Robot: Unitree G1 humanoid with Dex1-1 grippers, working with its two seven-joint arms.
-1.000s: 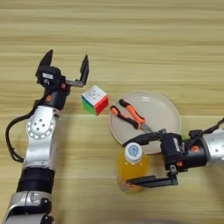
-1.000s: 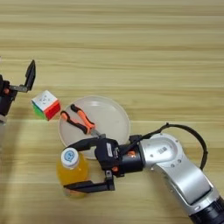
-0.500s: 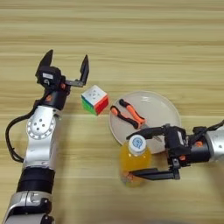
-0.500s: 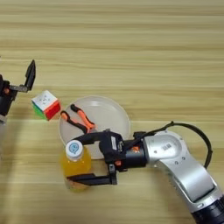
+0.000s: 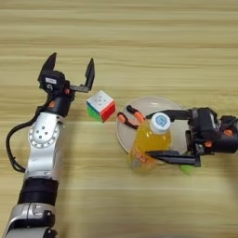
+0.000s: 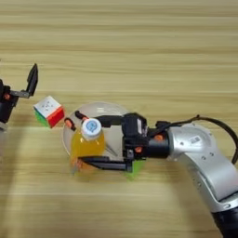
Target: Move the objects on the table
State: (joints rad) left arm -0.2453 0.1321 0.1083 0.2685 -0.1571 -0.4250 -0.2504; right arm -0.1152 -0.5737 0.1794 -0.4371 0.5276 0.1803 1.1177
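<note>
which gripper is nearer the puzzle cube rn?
Left. The left gripper sits open just up-left of the puzzle cube, not touching it. The right gripper is off to the cube's right, fingers around the orange-drink bottle by the plate.

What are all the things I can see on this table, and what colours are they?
Puzzle cube: one, white top with green and red sides, left of the plate.
Plate: one, pale, at the middle of the table.
Pliers: one, orange handles, on the plate's left part.
Bottle: one, orange drink, white cap, over the plate's near rim.
Green thing: one, by the plate, mostly hidden.
Table: one, light wood.
Left gripper: black, open, beside the cube.
Right gripper: black, fingers either side of the bottle.
</note>
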